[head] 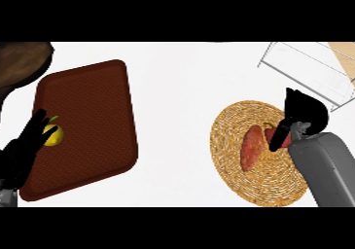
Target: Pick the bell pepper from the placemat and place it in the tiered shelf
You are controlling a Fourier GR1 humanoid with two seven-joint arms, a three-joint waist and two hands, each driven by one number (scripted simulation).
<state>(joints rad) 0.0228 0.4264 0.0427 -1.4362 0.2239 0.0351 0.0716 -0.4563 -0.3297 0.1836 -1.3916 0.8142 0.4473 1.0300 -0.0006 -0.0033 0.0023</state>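
On my table I count one round woven placemat [270, 153], one brown tray [86, 126], one dark pan [18, 61] at eleven o'clock, one wire shelf [309, 68] at one o'clock, and one yellow fruit [53, 134]. No writing shows. The red pepper [270, 137] lies on the mat beside an orange-red vegetable [251, 148]. My right hand [303, 116] curls its fingers [282, 135] on the pepper. My left hand [26, 146] curls its fingers on the yellow fruit at nine o'clock.
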